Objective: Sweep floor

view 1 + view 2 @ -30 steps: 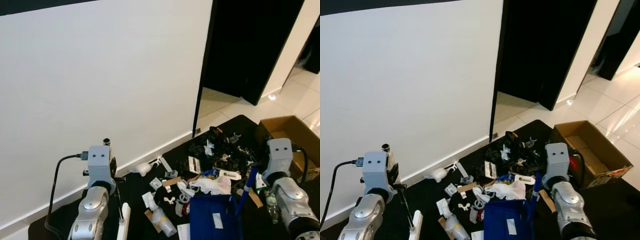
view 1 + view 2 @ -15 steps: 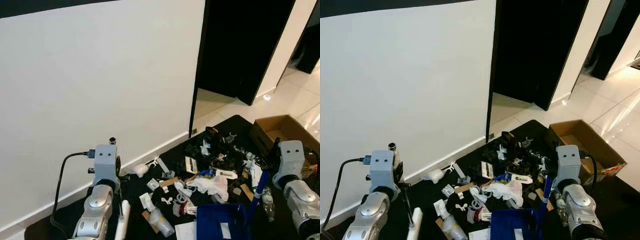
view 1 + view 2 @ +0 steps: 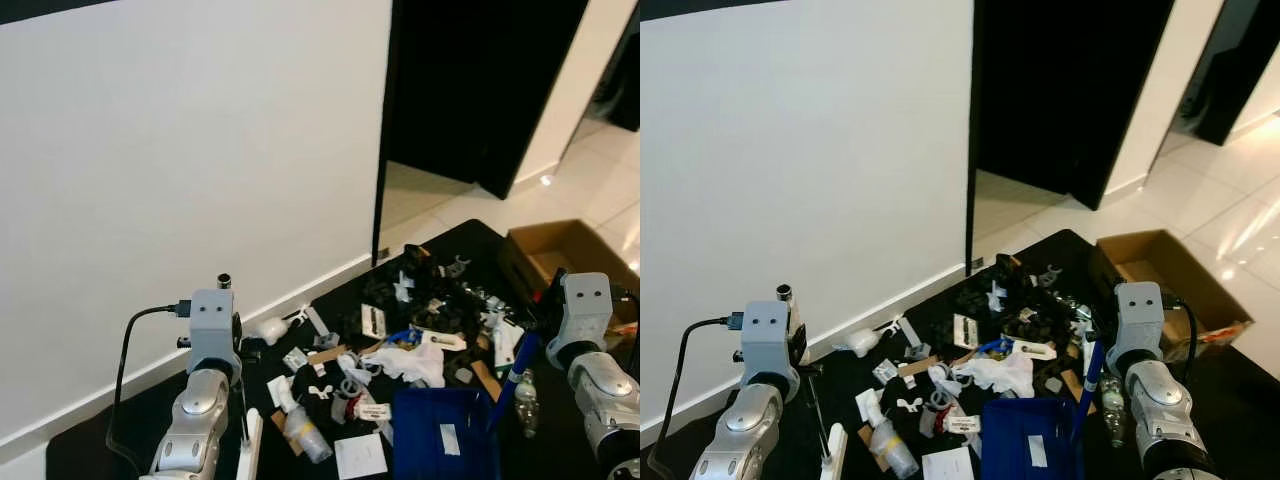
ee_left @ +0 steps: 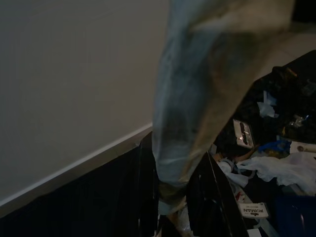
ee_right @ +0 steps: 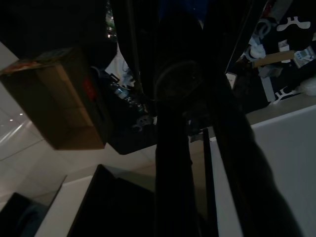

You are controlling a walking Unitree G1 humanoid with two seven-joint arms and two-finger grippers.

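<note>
Litter (image 3: 400,325) lies heaped on a black mat (image 3: 110,445): paper scraps, a white bag, plastic cups, dark bits. A blue dustpan (image 3: 445,435) rests at the heap's near edge. Its blue handle (image 3: 514,376) rises to my right arm (image 3: 585,320). In the right wrist view my right gripper (image 5: 180,123) is shut on that dark handle. My left arm (image 3: 210,325) stands at the left above a white broom handle (image 3: 248,448). In the left wrist view my left gripper (image 4: 180,212) is shut on this pale handle (image 4: 197,98).
An open cardboard box (image 3: 565,250) sits at the right on the mat. A plastic bottle (image 3: 524,404) lies beside the dustpan. A white wall (image 3: 180,150) runs along the left, and a dark doorway (image 3: 480,90) opens behind the heap onto pale tiles (image 3: 600,170).
The camera has shifted, so the whole scene sits differently. My right arm and the dustpan have moved a little to the right of the heap. The left arm keeps its hold.
</note>
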